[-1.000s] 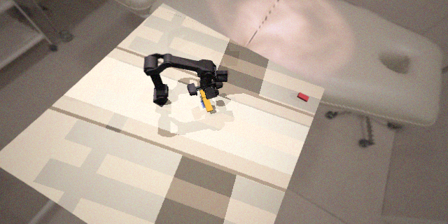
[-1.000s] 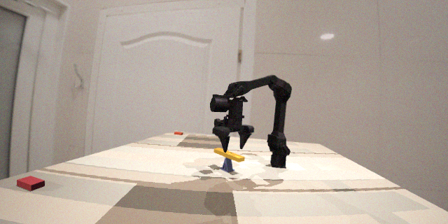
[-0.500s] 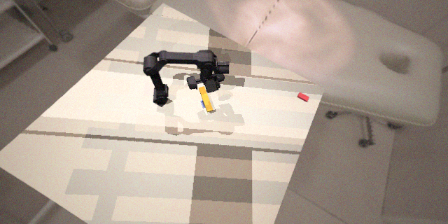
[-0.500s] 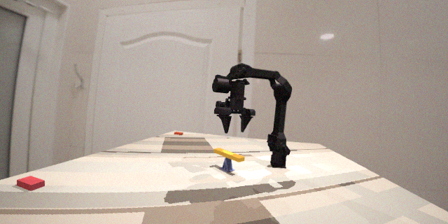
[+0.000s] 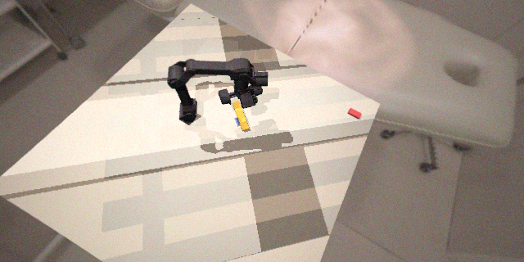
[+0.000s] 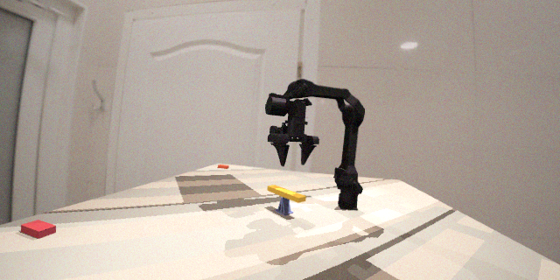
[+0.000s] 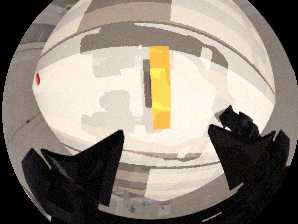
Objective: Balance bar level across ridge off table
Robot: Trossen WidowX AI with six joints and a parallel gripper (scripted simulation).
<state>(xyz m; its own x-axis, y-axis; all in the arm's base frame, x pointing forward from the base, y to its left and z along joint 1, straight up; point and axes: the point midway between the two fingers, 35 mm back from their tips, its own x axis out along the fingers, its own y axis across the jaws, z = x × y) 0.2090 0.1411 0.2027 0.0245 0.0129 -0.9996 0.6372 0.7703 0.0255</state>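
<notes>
From here I see open air between the spread pincer (image 5: 241,99) (image 6: 293,165) (image 7: 166,131) and the yellow bar (image 5: 241,115) (image 6: 286,193) (image 7: 160,87) below it. Straight down, that bar and its blue ridge (image 6: 284,206) block the way; the red block (image 5: 354,113) lies well aside.

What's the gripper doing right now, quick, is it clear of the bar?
Black parallel-jaw gripper: open, holding nothing, above and clear of the long yellow bar.

The yellow bar (image 5: 241,115) (image 6: 286,193) (image 7: 160,87) lies across the blue ridge (image 5: 237,122) (image 6: 284,206), both ends off the table (image 5: 176,196) (image 6: 131,245) (image 7: 192,90)
</notes>
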